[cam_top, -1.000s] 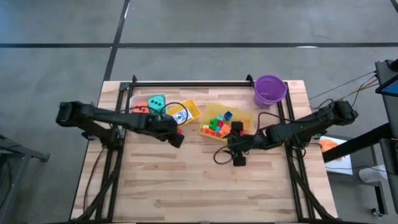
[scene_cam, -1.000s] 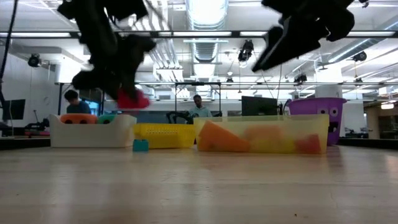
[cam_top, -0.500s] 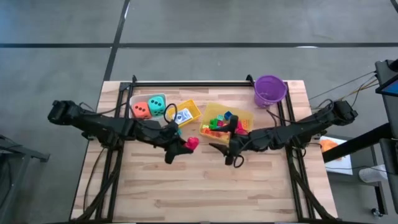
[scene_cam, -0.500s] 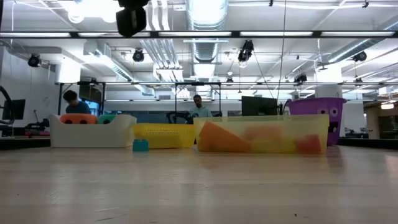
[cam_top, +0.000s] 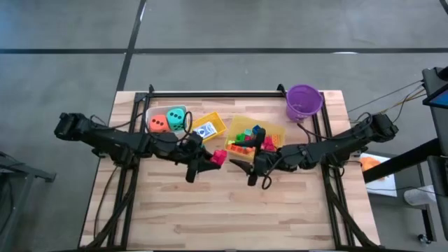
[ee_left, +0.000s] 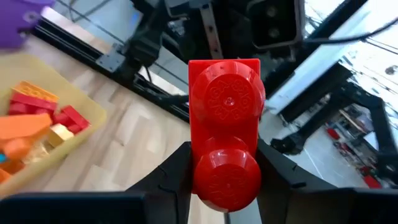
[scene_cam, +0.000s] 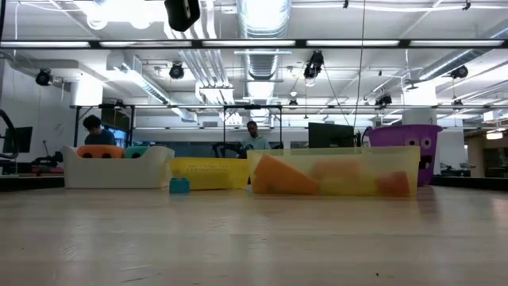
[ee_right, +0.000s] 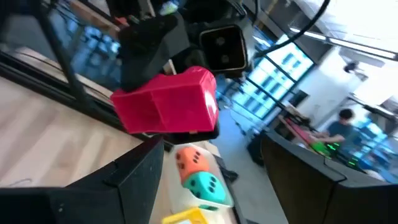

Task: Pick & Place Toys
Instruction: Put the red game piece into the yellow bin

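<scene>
My left gripper is over the table's middle, shut on a red two-stud brick, which also shows in the left wrist view and the right wrist view. My right gripper is open and empty just right of the brick, facing it; its fingers stand apart. Several bright bricks lie in the clear bin. An orange die and a teal die lie in the left bin. The blue-white card box lies in the yellow bin. My left gripper pinches the red brick between its two fingers, on the two side faces at the brick's near end. The fingers come about level from the table's left. The brick sticks out past the fingertips toward my right gripper, studs toward the wrist camera, lifted clear of the table.
A purple bucket stands at the far right corner. In the low view a small blue brick lies on the table before the yellow bin. The near half of the wooden table holds nothing. People sit in the room behind.
My left gripper has risen out of the low view and gone toward the table's right with the red brick, now pointing it at my right gripper. My right gripper has also risen and gone toward the table's left, closer to the brick.
</scene>
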